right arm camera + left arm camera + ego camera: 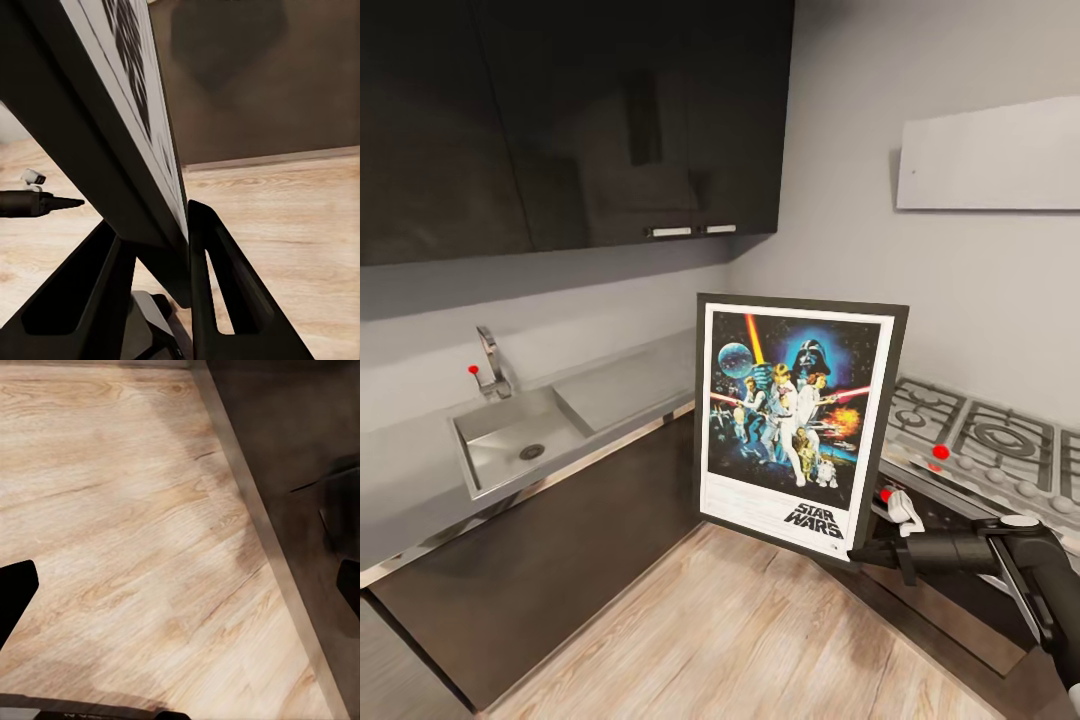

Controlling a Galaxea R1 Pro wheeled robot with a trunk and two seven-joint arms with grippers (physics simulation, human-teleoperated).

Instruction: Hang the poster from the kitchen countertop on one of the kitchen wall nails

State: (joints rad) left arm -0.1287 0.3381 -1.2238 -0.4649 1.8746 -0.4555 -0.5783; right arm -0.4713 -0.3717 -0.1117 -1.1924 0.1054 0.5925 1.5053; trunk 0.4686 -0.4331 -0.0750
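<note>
The poster (797, 420) hangs upright in the air over the wooden floor, in front of the corner of the grey steel kitchen countertop (625, 385). Its black frame, white border and "STAR WARS" logo face me. My right gripper (863, 551) is shut on the frame's lower right corner. The right wrist view shows both dark fingers (206, 255) clamped on the poster's edge (112, 127). In the left wrist view my left gripper (180, 600) stands open above bare floor, with its fingertips (16, 589) far apart and nothing between them.
A sink (510, 440) with a faucet (490, 362) is set into the worktop at left, and a gas hob (985, 440) at right. Dark wall cabinets (560, 120) hang above. A white panel (990, 155) sits on the right wall. Wooden floor (760, 640) lies below.
</note>
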